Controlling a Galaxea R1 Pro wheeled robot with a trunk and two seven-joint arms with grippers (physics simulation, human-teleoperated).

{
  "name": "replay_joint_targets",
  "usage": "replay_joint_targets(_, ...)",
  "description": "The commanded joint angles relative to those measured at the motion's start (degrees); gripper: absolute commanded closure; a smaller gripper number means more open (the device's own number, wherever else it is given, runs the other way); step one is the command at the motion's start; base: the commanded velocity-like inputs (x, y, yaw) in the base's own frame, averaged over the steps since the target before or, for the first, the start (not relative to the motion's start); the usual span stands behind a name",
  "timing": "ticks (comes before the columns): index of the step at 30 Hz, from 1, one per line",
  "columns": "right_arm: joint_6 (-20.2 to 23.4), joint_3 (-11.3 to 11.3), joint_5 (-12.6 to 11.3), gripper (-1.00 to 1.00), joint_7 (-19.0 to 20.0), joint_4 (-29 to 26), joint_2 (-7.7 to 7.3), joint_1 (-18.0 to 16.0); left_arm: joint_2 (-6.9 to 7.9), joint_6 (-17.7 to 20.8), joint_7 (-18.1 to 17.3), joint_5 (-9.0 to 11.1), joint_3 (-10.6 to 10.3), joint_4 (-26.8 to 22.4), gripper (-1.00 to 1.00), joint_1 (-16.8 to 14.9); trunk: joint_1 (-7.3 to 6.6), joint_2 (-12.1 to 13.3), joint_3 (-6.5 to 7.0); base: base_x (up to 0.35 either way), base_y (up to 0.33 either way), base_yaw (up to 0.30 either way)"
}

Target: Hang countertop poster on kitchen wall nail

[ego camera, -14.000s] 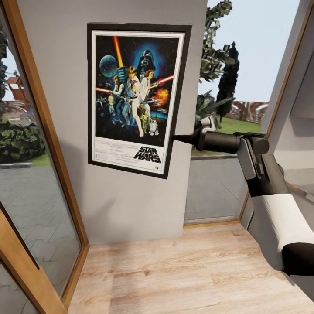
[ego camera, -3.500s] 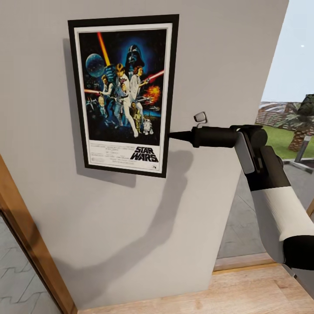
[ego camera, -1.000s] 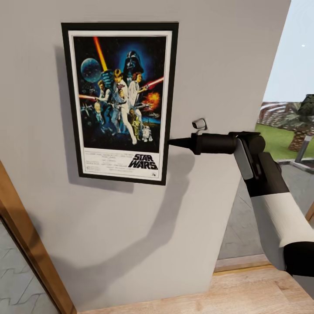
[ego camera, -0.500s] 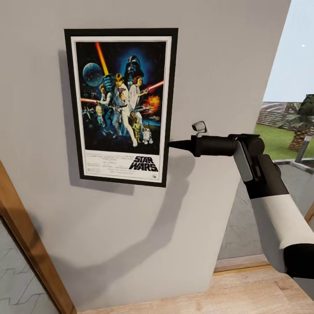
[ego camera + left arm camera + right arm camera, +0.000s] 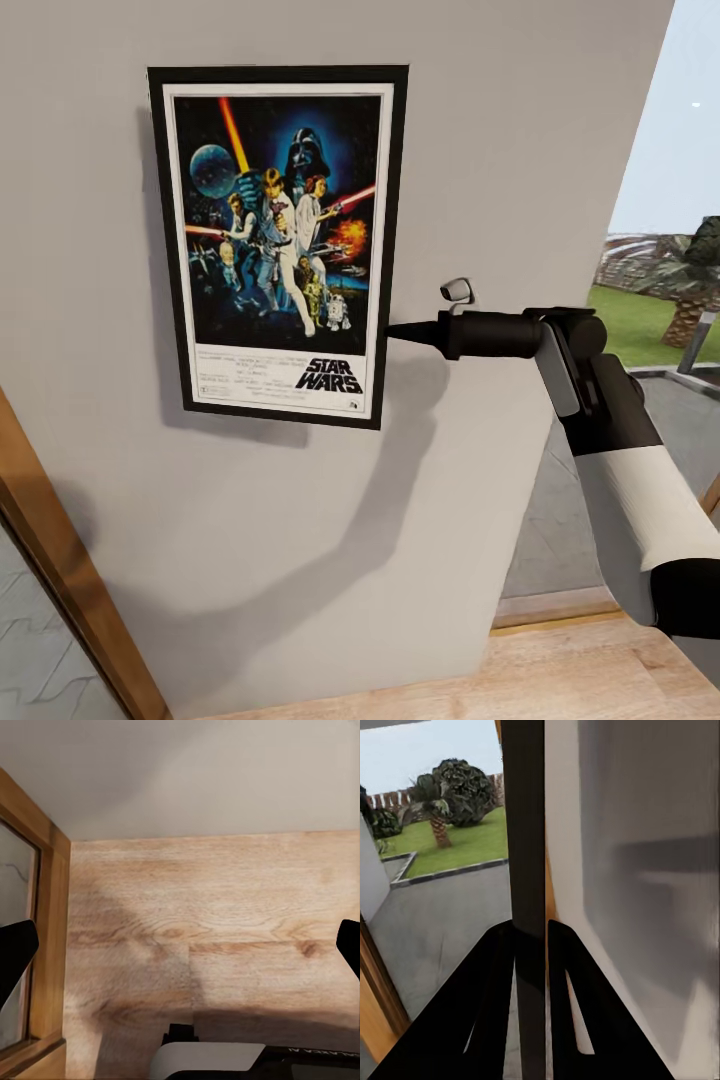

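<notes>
In the head view, the upright framed Star Wars poster with a thin black frame and white border (image 5: 282, 245) is held just in front of the plain pale grey wall (image 5: 480, 130) in the upper left of the frame. Our right gripper (image 5: 392, 332), a black tapered tip at the end of a black-and-white arm reaching in from the lower right, meets the poster's right edge about three quarters of the way down. The arm's shadow falls across the wall below and to the right of the poster. A light wooden door or window frame (image 5: 70, 590) slants along the lower left, light wood plank floor (image 5: 560, 680) shows at the bottom right, and a lawn with a tree lies beyond the wall's right edge.

In the left wrist view, our left gripper (image 5: 180, 945) has its two black fingertips (image 5: 15, 956) far apart at opposite edges of the frame, with nothing between them; beyond them lie the wood floor, the grey wall base and a wooden frame.

In the right wrist view, our right gripper's two black fingers (image 5: 495, 997) are pressed on either side of the poster's thin black frame edge, which runs vertically through the centre. The pale wall fills the right half, and the lawn and trees show at the upper left.
</notes>
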Motion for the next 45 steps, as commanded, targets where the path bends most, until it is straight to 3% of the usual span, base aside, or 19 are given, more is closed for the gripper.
replay_joint_targets(1, 0.49, 0.09, -0.37, 1.00, 0.05, 0.02, -0.05, -0.03, -0.01, -0.11, 0.03, 0.00, 0.01, -0.04, -1.00, 0.02, 0.04, -0.04, -0.02, 0.172, 0.000, 0.000)
replay_joint_targets(45, 0.14, 0.09, -0.37, 1.00, 0.05, -0.06, -0.05, 1.70, -0.01, -0.11, 0.01, 0.00, 0.07, -0.04, -1.00, 0.02, 0.04, -0.04, -0.02, 0.014, 0.000, 0.000)
